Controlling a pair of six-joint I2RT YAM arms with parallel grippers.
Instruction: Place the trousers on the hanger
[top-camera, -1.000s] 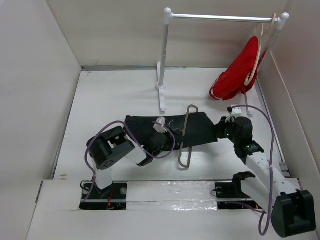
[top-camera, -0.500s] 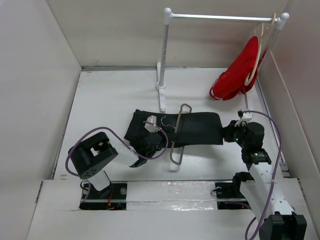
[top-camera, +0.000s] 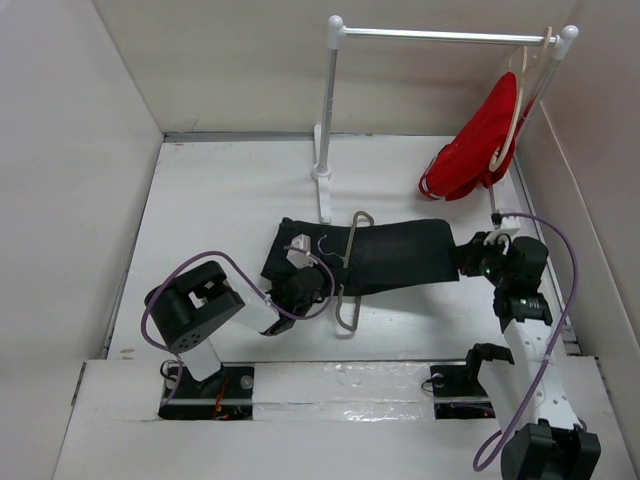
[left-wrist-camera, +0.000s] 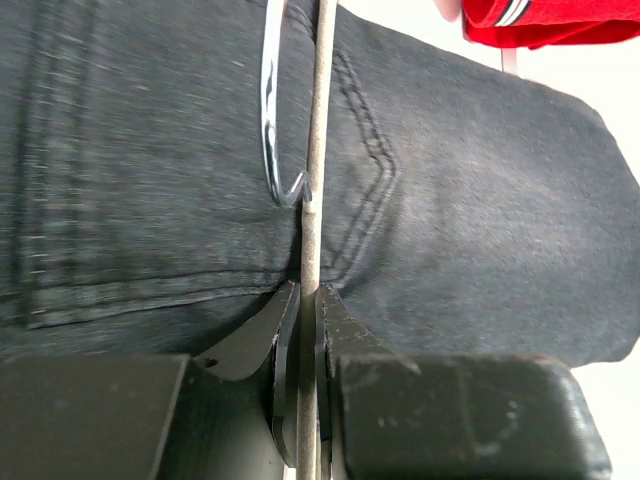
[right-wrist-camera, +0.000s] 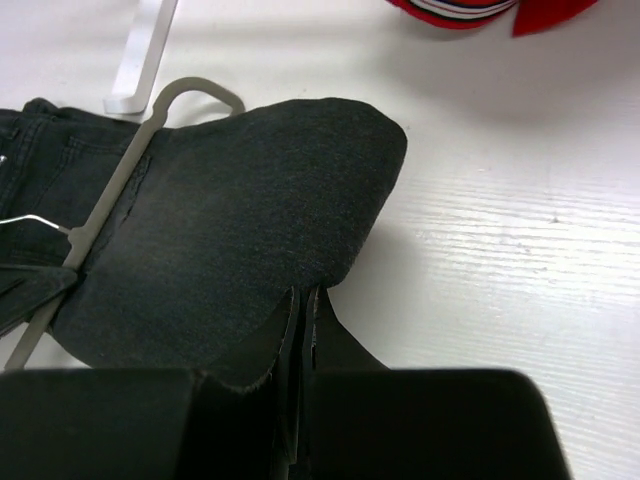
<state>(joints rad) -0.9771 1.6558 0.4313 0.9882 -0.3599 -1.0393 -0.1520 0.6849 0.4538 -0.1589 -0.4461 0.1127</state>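
Observation:
The black trousers (top-camera: 395, 255) lie across the table's middle. The thin pale grey hanger (top-camera: 347, 270) lies crosswise over them, with its metal hook (top-camera: 322, 240) to the left. My left gripper (top-camera: 303, 285) is shut on the hanger's rod (left-wrist-camera: 309, 240), just below the hook (left-wrist-camera: 268, 130), with the trousers (left-wrist-camera: 480, 200) under it. My right gripper (top-camera: 470, 258) is shut on the right end of the trousers (right-wrist-camera: 240, 210), and its jaws (right-wrist-camera: 306, 295) pinch the cloth edge. The hanger (right-wrist-camera: 118, 190) also shows at the left of the right wrist view.
A white clothes rack (top-camera: 325, 120) stands at the back, its foot (right-wrist-camera: 140, 60) close behind the trousers. A red garment (top-camera: 475, 150) on a beige hanger hangs from the rack's right end. White walls enclose the table on the left, right and back.
My right gripper has pulled the trousers' end to the right. The hanger, held by my left gripper, has shifted left along the trousers. The left arm's elbow swung left.

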